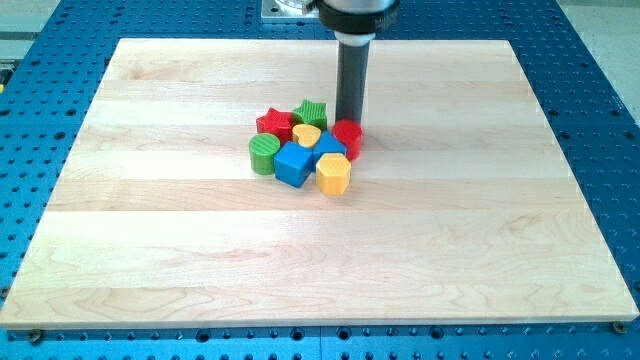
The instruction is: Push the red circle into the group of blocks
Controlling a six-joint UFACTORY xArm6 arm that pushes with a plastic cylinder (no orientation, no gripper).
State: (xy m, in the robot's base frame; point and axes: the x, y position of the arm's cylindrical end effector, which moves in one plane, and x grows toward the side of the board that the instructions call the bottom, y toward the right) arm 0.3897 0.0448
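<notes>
Although the arm carries no jaws at all, only a straight dark rod, my tip [349, 122] stands at the upper edge of the red circle [347, 138], touching it or just short of touching; the rod hides the exact contact. From the tip the red circle lies toward the view's bottom and a shade to the left, and the cluster lies beyond it on the view's left. That circle sits on the right flank of the group, already pressed against the blue block [330, 147] beside it, with the yellow hexagon [333, 173] just below. Further left come the yellow heart [307, 135], the blue cube [294, 163], the green cylinder [263, 154], the red star [274, 124] and the green star [312, 111], all packed close near the middle of the wooden board [480, 230]. By my judgement the task is nearly or fully done; any last nudge should go leftward and down the view.
</notes>
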